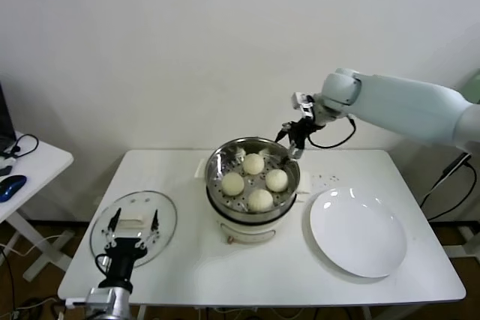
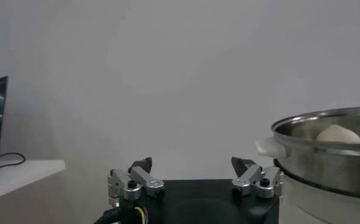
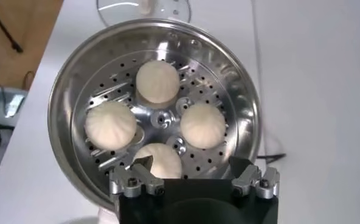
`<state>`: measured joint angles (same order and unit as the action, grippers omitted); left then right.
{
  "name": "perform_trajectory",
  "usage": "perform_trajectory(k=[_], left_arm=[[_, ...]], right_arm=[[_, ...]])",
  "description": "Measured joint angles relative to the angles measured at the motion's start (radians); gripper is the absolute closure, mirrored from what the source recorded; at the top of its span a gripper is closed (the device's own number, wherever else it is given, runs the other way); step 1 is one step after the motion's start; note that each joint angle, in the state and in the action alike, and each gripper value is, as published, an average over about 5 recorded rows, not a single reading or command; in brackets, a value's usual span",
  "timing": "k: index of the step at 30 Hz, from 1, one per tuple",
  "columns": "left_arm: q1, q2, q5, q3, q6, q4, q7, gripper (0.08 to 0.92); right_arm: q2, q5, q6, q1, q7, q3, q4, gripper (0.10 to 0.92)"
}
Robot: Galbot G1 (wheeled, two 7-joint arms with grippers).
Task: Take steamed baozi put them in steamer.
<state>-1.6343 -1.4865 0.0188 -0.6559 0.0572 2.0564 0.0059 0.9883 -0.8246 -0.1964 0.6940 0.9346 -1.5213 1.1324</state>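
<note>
The steel steamer (image 1: pixel 216 164) stands mid-table on its white base. Several cream-white baozi lie on its perforated tray: one at the back (image 1: pixel 253 163), one left (image 1: pixel 232 183), one right (image 1: pixel 277 180), one in front (image 1: pixel 260 200). The right wrist view looks down into the steamer (image 3: pixel 70 97) and shows the baozi (image 3: pixel 157 82) (image 3: pixel 110 123) (image 3: pixel 202 125) (image 3: pixel 159 159). My right gripper (image 1: pixel 292 142) (image 3: pixel 189 165) is open and empty, just above the steamer's back right rim. My left gripper (image 1: pixel 135 222) (image 2: pixel 192 165) is open and empty, well above the table's front left; the steamer (image 2: pixel 326 161) shows beside it.
A flat glass lid (image 1: pixel 161 207) lies on the table at the left, under my left gripper. A white round plate (image 1: pixel 358 231) lies at the right of the steamer. A side table (image 1: pixel 37 162) with a cable and a blue mouse stands at far left.
</note>
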Motion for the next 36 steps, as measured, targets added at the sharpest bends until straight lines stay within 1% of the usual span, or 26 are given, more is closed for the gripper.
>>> perform_trajectory(k=[5,9,14,19,23,27,31,36], left_arm=[[0.014,0.009,-0.009,-0.006,0.001,-0.009,-0.001,0.177],[0.024,0.014,-0.014,-0.011,0.009,-0.016,0.003,0.177],[0.026,0.020,-0.019,-0.018,0.022,-0.023,0.016,0.177],[0.025,0.021,-0.031,-0.023,0.028,-0.028,0.033,0.177],[0.027,0.021,-0.041,-0.029,0.028,-0.033,0.044,0.177],[0.025,0.024,-0.049,-0.038,0.029,-0.041,0.054,0.177],[0.024,0.028,-0.058,-0.049,0.028,-0.049,0.059,0.177],[0.026,0.032,-0.069,-0.060,0.028,-0.057,0.061,0.177]], right_arm=[[-0.122,0.064,-0.016,-0.070,-0.073,0.122,0.091,0.203],[-0.221,0.114,-0.014,-0.188,-0.150,0.277,0.166,0.203],[-0.313,0.171,0.008,-0.425,-0.263,0.554,0.255,0.203],[-0.350,0.223,0.038,-0.727,-0.377,0.887,0.343,0.203],[-0.339,0.270,0.071,-0.980,-0.458,1.153,0.412,0.203],[-0.285,0.324,0.113,-1.224,-0.526,1.413,0.478,0.203],[-0.196,0.378,0.159,-1.442,-0.576,1.646,0.542,0.203],[-0.046,0.439,0.219,-1.675,-0.618,1.896,0.610,0.203]])
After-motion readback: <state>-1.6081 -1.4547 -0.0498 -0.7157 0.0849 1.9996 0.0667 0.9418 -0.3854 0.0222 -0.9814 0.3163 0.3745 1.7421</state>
